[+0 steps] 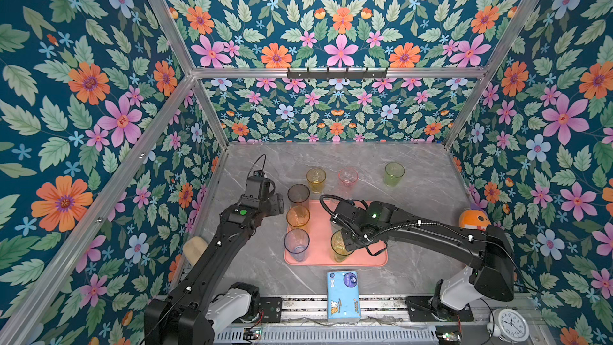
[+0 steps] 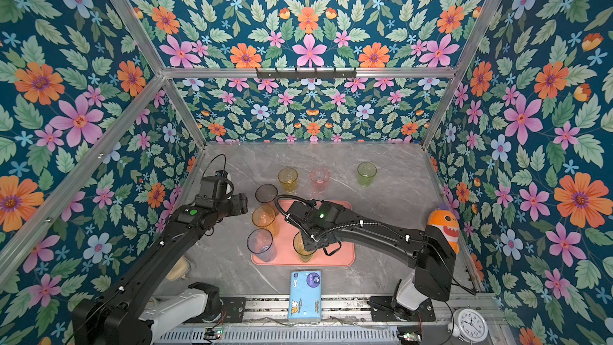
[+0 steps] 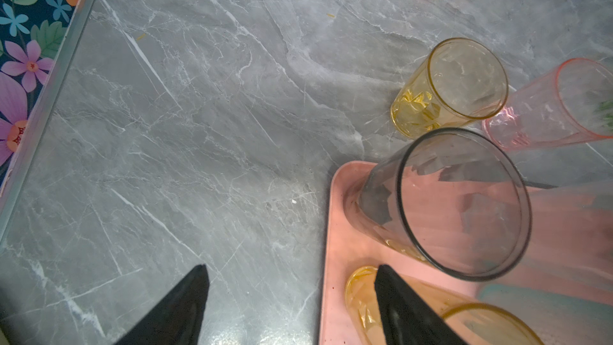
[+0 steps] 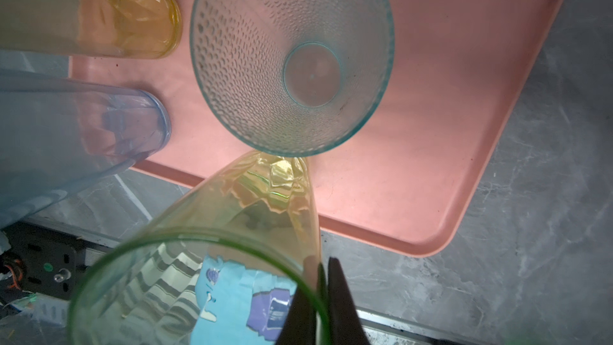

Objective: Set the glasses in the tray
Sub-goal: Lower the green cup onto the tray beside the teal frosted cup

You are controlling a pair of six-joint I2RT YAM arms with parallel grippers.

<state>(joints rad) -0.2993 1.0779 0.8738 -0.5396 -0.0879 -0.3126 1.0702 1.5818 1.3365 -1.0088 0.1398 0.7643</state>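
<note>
- We take the far wall as twelve o'clock in both top views. The flat salmon-pink rectangular tray (image 1: pixel 365 260) lies mid-table on the grey marble tabletop (image 1: pixel 414 194).
- The right gripper (image 4: pixel 322 268) pinches the rim wall of a tall yellow transparent tumbler with a green rim (image 1: pixel 336 250). This tumbler stands upright at the tray's six o'clock edge.
- A dotted teal transparent tumbler (image 4: pixel 292 58) stands on the tray just at twelve o'clock of it, under the right arm.
- Along the tray's nine o'clock side we see a tall smoky grey tumbler (image 1: pixel 298 194), an amber tumbler (image 1: pixel 298 217) and a blue-grey tumbler (image 1: pixel 296 242).
- The left gripper (image 3: pixel 292 275) hangs spread and empty over the tray's nine o'clock edge, by the amber tumbler.
- Off the tray, around twelve o'clock, stand a short yellow tumbler (image 1: pixel 315 179) and a pink tumbler (image 1: pixel 347 177). A green tumbler (image 1: pixel 394 173) stands at one o'clock.
</note>
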